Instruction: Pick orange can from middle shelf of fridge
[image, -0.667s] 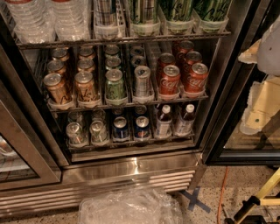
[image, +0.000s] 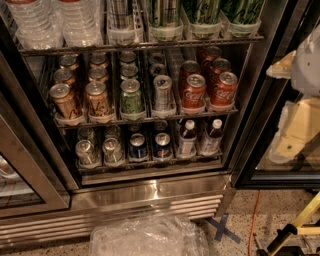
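orange can (image: 98, 101), left of frame, front of middle shelf (image: 150, 119) | likely light, stiff, slick, dentable: take mid-body sides | gripper (image: 292, 134) right edge, well apart; grasp: cannot tell

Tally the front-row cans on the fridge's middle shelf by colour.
Orange cans: 2
Green can: 1
Silver can: 1
Red cans: 2
Total: 6
The gripper hangs right of the fridge, outside the shelves.
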